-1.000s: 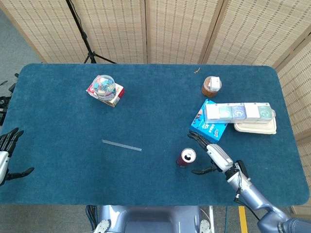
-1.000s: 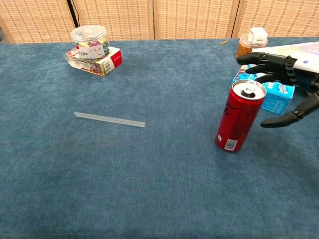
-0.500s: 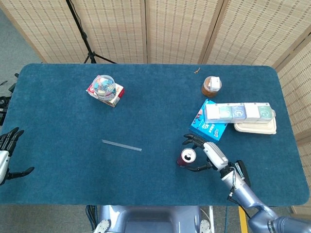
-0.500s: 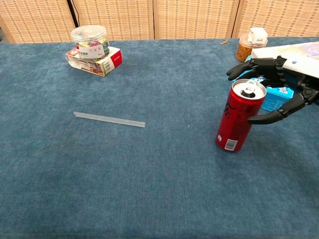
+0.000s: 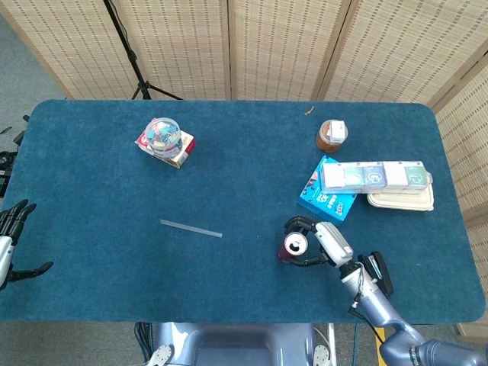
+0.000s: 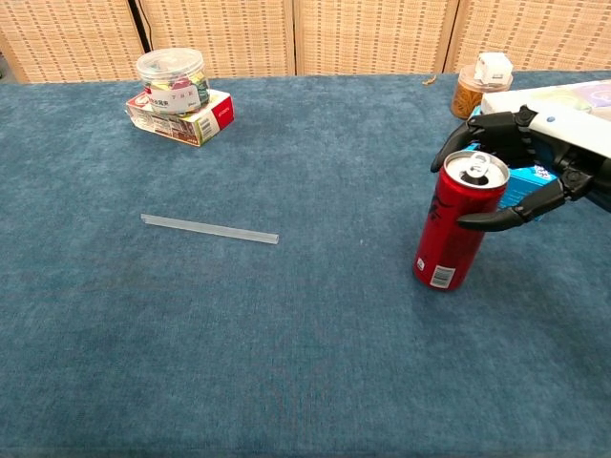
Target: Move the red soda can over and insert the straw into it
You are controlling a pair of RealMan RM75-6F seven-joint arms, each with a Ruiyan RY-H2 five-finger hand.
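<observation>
Right robot hand spread around upright red can, not clamped; straw at its 9 o'clock; left robot hand spread.

The red soda can stands upright on the blue bench, right of centre near its front edge, its silver top opened and a white label low on its side. The straw, clear and straight, lies flat well to the can's left, slightly slanted.

No legible text or labels
</observation>
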